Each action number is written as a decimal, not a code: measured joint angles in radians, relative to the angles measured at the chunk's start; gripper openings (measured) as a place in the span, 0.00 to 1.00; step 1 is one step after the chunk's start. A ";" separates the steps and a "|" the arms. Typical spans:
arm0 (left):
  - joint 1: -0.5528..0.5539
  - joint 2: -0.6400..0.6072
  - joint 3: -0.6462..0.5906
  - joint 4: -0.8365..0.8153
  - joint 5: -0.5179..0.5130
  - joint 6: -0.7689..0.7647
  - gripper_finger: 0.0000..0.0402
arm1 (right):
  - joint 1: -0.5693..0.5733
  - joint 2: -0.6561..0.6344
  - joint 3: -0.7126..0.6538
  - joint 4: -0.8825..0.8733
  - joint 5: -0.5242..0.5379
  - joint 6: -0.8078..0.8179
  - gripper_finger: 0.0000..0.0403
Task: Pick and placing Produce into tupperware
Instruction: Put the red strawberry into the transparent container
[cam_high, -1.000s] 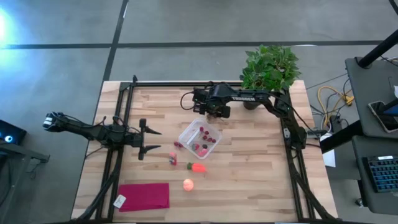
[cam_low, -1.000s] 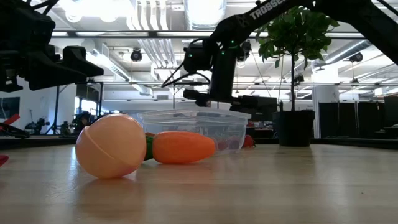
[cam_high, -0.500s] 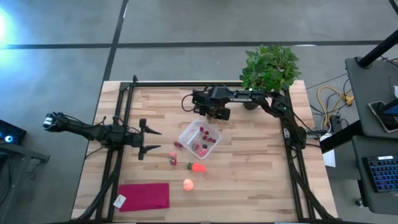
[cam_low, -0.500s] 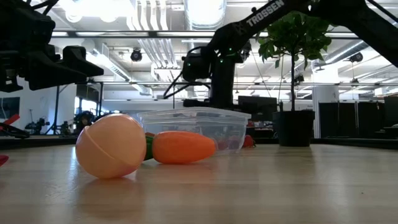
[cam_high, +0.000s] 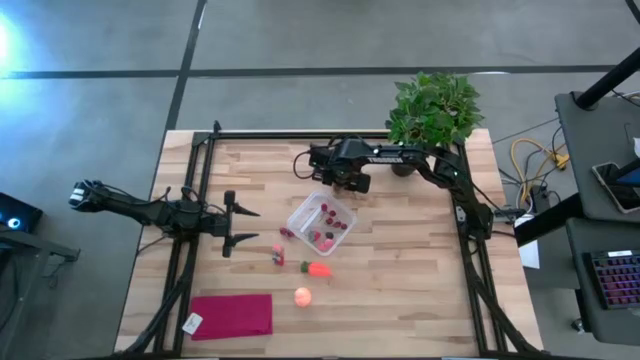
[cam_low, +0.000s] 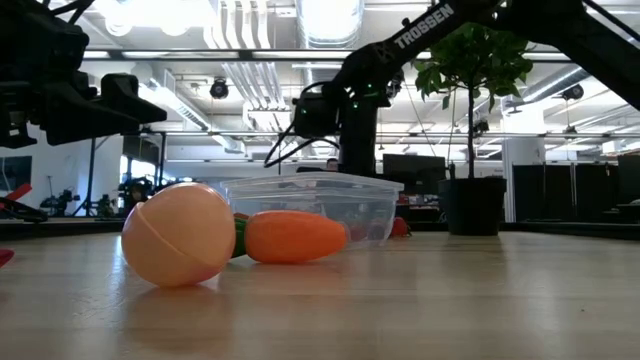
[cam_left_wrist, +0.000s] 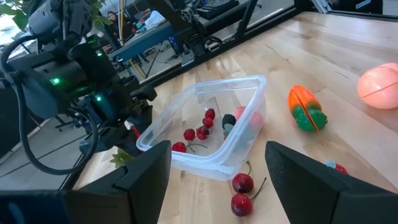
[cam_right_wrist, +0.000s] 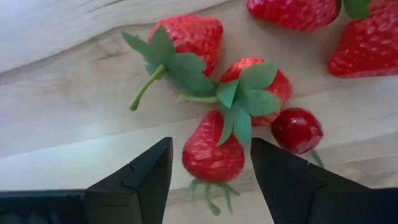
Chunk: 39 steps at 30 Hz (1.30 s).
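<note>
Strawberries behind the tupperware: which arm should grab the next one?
Right. The right gripper is open directly over a strawberry, fingers either side. In the high view, the left gripper waits open across the table, facing the tupperware, with the strawberries beyond the tupperware's far side.

The right gripper is half open, with one red strawberry sitting between its two dark fingers. More strawberries lie close by on the wooden table — and a little dark-red cherry too.
</note>
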<state>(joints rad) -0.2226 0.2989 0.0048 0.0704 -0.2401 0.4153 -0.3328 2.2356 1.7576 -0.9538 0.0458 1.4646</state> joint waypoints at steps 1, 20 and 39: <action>0.000 0.000 0.000 0.000 0.000 0.000 0.61 | 0.000 0.000 0.000 0.000 0.000 -0.003 0.50; 0.000 0.000 0.000 0.000 0.000 0.000 0.61 | 0.000 0.000 0.001 0.000 0.008 -0.036 0.32; 0.000 0.000 0.000 0.000 0.000 0.000 0.61 | 0.192 -0.047 0.403 -0.215 -0.012 -0.367 0.32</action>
<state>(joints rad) -0.2226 0.2985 0.0048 0.0704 -0.2401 0.4155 -0.1412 2.1888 2.1602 -1.1690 0.0337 1.0981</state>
